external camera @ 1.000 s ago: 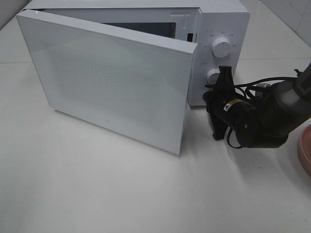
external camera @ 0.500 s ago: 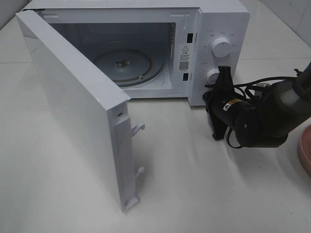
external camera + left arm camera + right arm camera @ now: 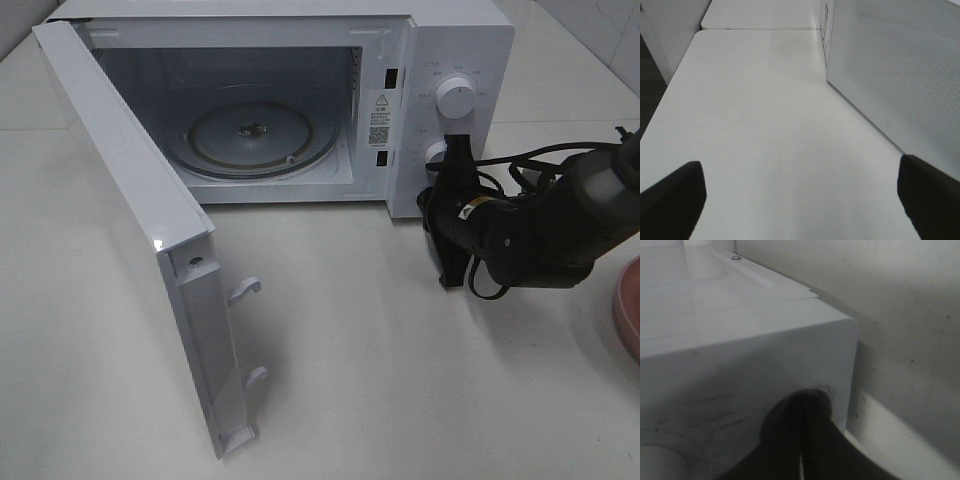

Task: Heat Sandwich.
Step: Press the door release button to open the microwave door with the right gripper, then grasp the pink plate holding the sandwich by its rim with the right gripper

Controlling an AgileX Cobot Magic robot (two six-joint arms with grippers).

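The square white-bread sandwich does not show in any view. The only hint of it is the rim of a round pink plate [image 3: 628, 312] cut off at the right edge of the high view, on the white table [image 3: 400, 390]; the sandwich itself and how it lies cannot be told.

Just left of that rim lies the black right arm. Its right hand [image 3: 457, 150] is closed on nothing, and its tips rest against the control panel of the white box-shaped microwave oven [image 3: 460, 40], by the lower round white dial [image 3: 436, 152]. The plate is therefore to the right of and nearer than this hand, behind its wrist. I judge the right arm much the closer one for fetching it.

The oven's white door [image 3: 120, 170] is swung wide to the near left. It leaves the cavity and its round glass turntable [image 3: 250, 135] clear to receive food.

The left hand [image 3: 800, 200] is wide open and empty. It hovers low over bare table on the outer side of that door, so the door stands between it and the plate.
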